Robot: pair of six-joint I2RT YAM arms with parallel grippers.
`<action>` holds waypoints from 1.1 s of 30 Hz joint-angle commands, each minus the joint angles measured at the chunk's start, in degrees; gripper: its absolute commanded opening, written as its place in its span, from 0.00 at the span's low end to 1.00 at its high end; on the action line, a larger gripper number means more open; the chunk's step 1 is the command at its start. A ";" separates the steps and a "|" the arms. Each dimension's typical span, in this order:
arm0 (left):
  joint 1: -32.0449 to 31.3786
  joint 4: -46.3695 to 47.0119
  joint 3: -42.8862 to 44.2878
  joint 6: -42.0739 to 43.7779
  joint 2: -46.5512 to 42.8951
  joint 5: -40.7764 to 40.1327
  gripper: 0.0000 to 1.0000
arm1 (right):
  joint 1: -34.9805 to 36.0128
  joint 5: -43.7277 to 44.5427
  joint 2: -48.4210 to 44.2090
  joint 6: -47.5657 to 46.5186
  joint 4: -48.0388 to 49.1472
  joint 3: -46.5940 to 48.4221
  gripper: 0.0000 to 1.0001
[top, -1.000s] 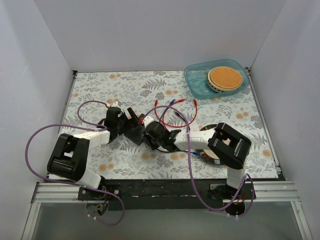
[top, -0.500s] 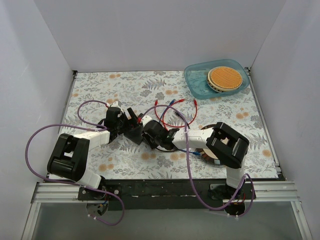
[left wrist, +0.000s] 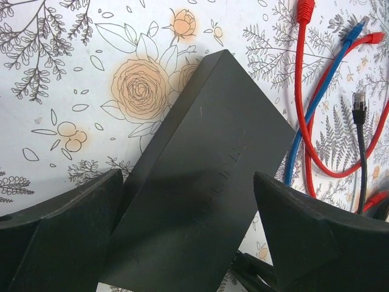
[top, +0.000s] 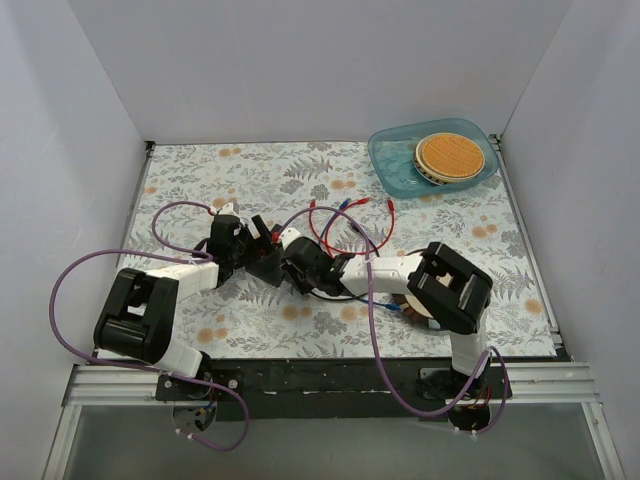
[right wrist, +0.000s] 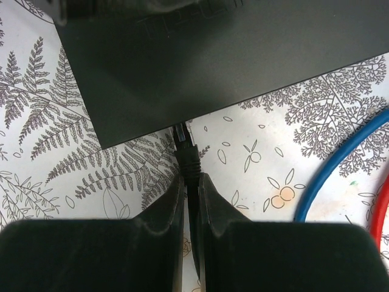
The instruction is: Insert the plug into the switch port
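The switch (top: 268,266) is a flat matte-black box lying on the floral cloth. My left gripper (top: 262,242) is open and straddles it. In the left wrist view the box (left wrist: 200,182) lies between the fingers, the left finger (left wrist: 67,231) against its edge and a small gap at the right one. My right gripper (top: 296,270) is shut on a black cable just behind its plug (right wrist: 188,159). The plug's clear tip meets the box's near edge (right wrist: 182,125). The ports are hidden under that edge. The right gripper (right wrist: 189,182) points straight at the box (right wrist: 213,55).
Loose red cables (top: 345,225) and a blue cable (right wrist: 340,164) lie right of the box. A teal tray (top: 395,165) with a round orange-topped item stands at the back right. A round black-rimmed dish (top: 418,305) sits under my right arm. Purple arm cables loop around.
My right gripper has moved left and slightly away from me with the plug, up to the box's edge. The left gripper and the box have hardly moved.
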 commanded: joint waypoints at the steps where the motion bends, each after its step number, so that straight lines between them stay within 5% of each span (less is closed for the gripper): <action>1: -2.84 -8.87 -2.49 -3.97 0.24 11.56 0.87 | -0.01 -2.03 3.05 -0.15 13.01 5.28 0.01; 13: -3.55 -9.05 -2.49 -3.27 0.94 13.67 0.87 | -0.01 -5.98 4.20 -2.53 14.33 8.00 0.01; 33: -3.99 -9.58 -2.32 -2.21 1.74 17.62 0.64 | -0.01 -8.10 5.69 -3.93 14.94 12.48 0.01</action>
